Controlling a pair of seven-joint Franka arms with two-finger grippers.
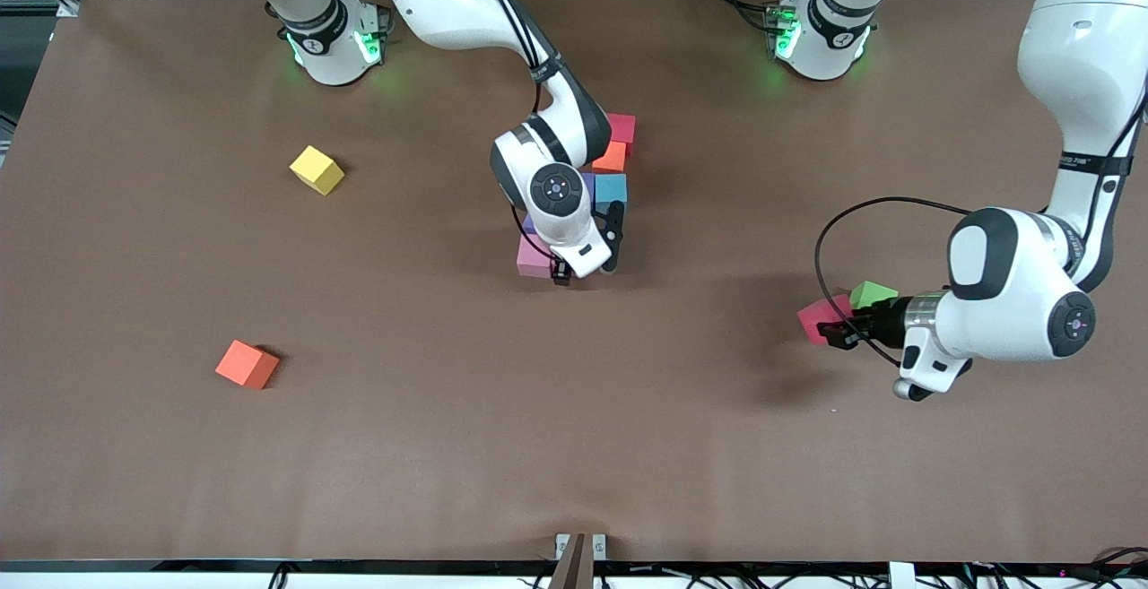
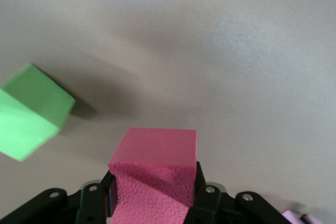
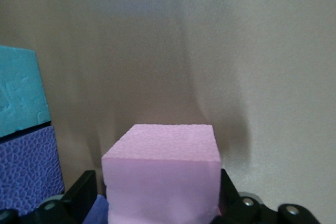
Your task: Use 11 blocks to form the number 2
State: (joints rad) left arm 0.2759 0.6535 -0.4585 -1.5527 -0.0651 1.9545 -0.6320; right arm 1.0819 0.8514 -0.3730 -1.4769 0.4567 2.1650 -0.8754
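Right gripper (image 1: 583,272) is down at the near end of the block cluster mid-table, straddling a light pink block (image 1: 534,259) that sits on the brown table (image 1: 574,446); in the right wrist view that pink block (image 3: 163,174) sits between the fingers (image 3: 79,192), but I cannot tell whether the pads are pressed on it or spread just clear. The cluster runs away from the front camera: purple block (image 1: 587,184) and blue block (image 1: 612,189) side by side, then orange block (image 1: 611,157), then a dark pink block (image 1: 621,128) farthest, nearest the robot bases; the arm hides part of it. Left gripper (image 1: 839,331) is toward the left arm's end of the table, pinching a deep pink block (image 1: 818,316); the left wrist view shows that block (image 2: 155,174) clamped between both fingers (image 2: 202,192). Green cube (image 1: 872,294) lies just beside it, on the side farther from the front camera. Loose toward the right arm's end: yellow block (image 1: 317,168), and a red-orange block (image 1: 247,364) nearer the front camera, well apart from each other.
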